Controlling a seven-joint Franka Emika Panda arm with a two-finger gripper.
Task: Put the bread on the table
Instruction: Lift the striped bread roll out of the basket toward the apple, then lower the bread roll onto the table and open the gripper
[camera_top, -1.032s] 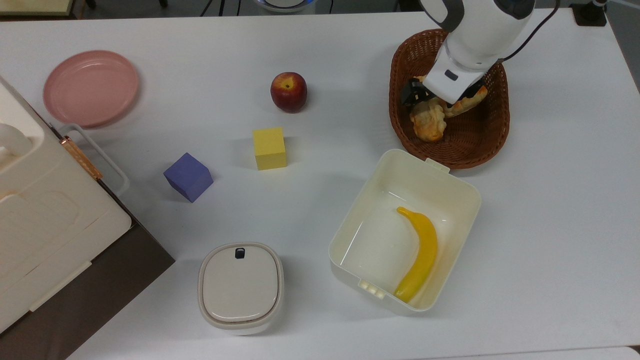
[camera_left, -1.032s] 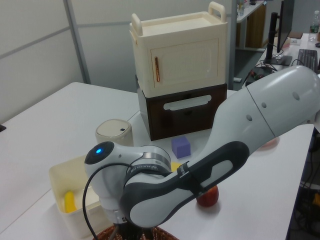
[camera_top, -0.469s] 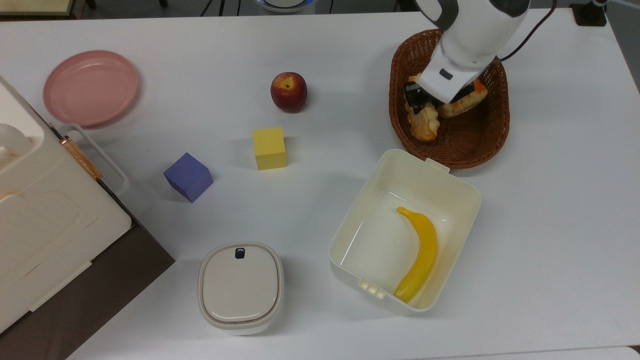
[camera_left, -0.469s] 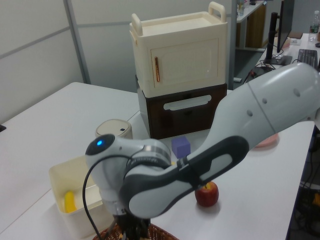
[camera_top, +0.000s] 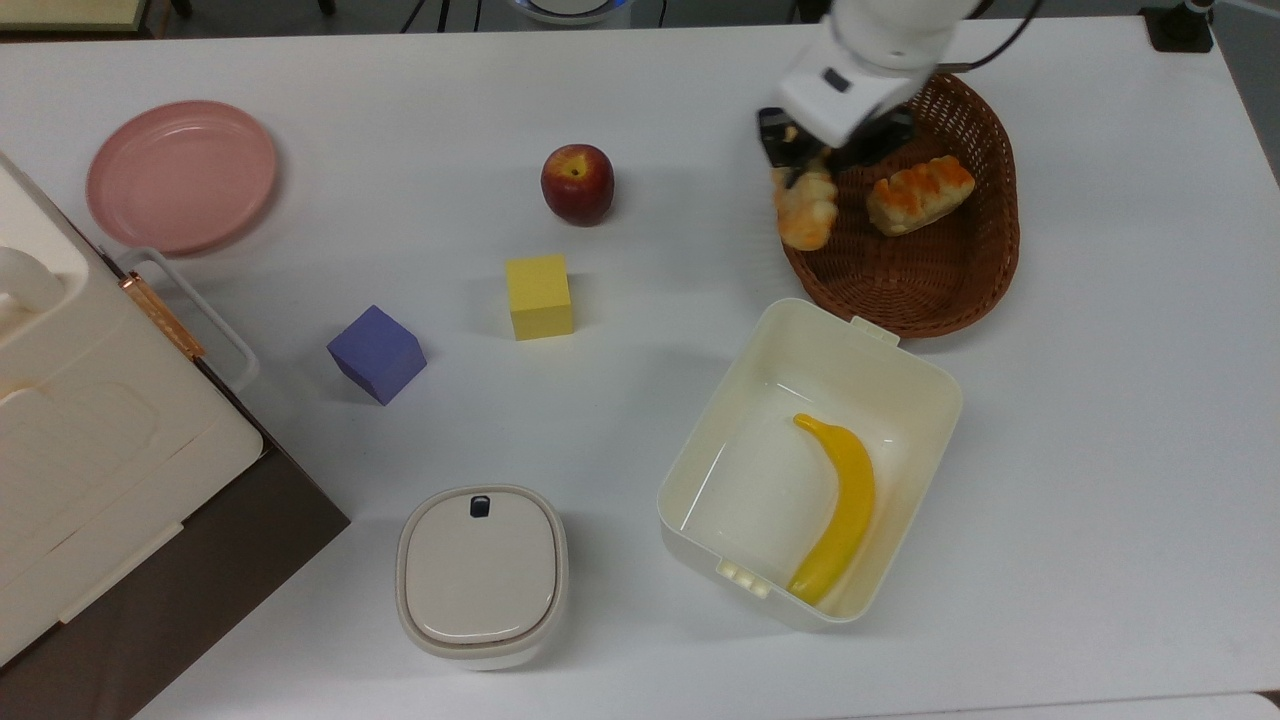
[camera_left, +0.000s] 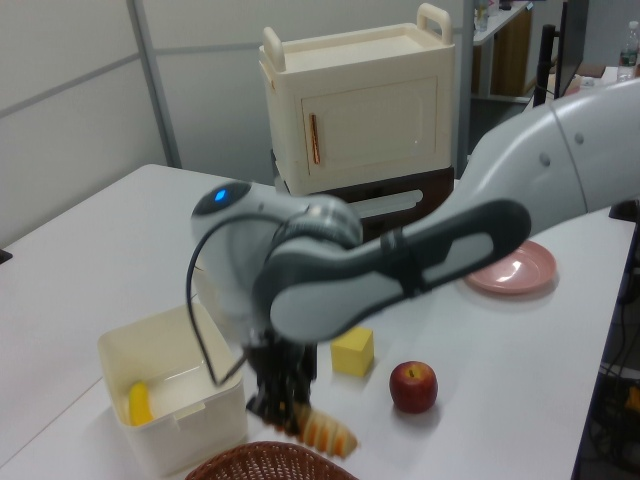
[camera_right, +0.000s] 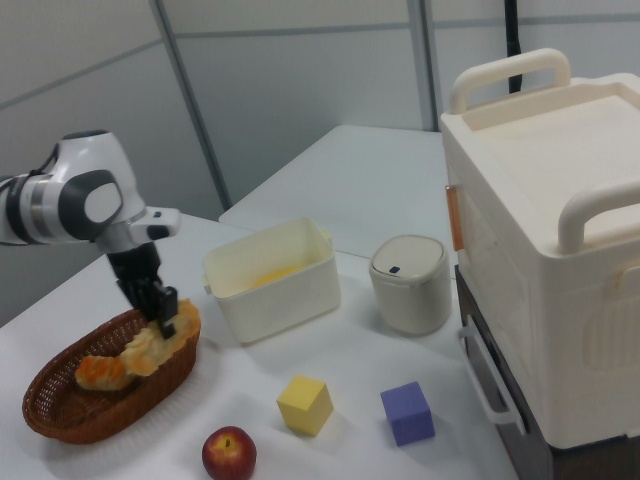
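The gripper (camera_top: 800, 165) is closed on the bread (camera_top: 806, 212), lifted over the basket (camera_top: 960, 290) rim; next, carry it to bare table (camera_top: 680, 130) beside and lower.

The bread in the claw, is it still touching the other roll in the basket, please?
Apart. The top view shows the bread hanging from the claw at the basket rim, clear of the other roll.

White table (camera_top: 1100, 450); pink plate (camera_top: 181, 175); red apple (camera_top: 577, 183); yellow block (camera_top: 539, 296); purple block (camera_top: 376, 353); brown basket (camera_top: 930, 290); orange-striped bread (camera_left: 328, 432); yellow banana (camera_top: 840, 510).

gripper (camera_right: 163, 306): clamped on bread (camera_right: 160, 343) | above basket (camera_right: 60, 410) rim | second roll (camera_right: 100, 372) inside basket
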